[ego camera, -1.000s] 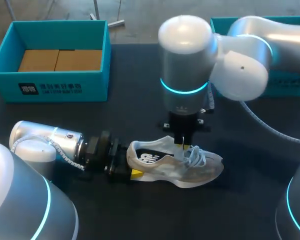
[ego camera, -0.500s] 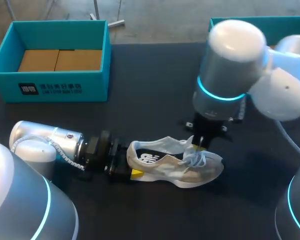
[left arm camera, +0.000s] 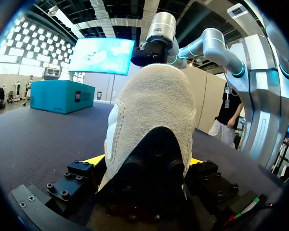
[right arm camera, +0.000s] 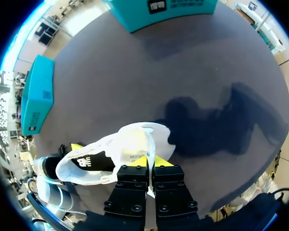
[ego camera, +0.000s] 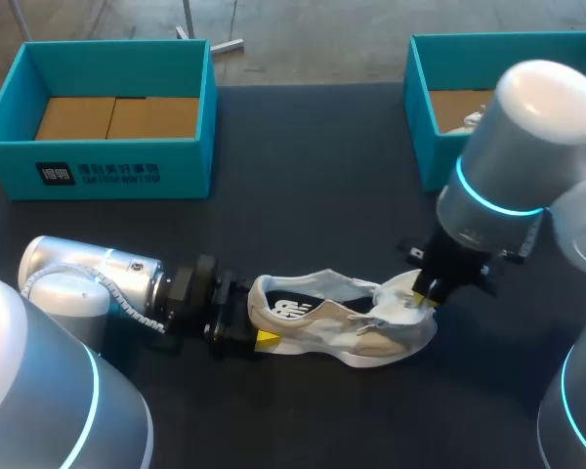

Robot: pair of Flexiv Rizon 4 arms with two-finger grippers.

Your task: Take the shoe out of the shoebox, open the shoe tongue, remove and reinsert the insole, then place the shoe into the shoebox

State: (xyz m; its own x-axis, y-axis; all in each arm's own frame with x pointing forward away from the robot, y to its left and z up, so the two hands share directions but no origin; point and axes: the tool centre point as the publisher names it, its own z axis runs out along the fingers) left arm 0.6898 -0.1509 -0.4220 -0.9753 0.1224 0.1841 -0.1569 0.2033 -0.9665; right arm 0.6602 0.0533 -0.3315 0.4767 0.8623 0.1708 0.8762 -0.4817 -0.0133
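Head view: left gripper [ego camera: 257,330] clamps shoe [ego camera: 317,320] heel, right gripper [ego camera: 428,294] pinches tongue [ego camera: 398,296]; shoebox [ego camera: 190,168] shows black print.

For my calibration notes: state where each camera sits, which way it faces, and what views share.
Head: above and behind, looking down on the table; left arm and right arm show.
Left wrist: low behind the shoe, facing its toe; left jaws clamp its heel.
Right wrist: over the toe, facing down; right jaws pinch the tongue.
All share the shoe.
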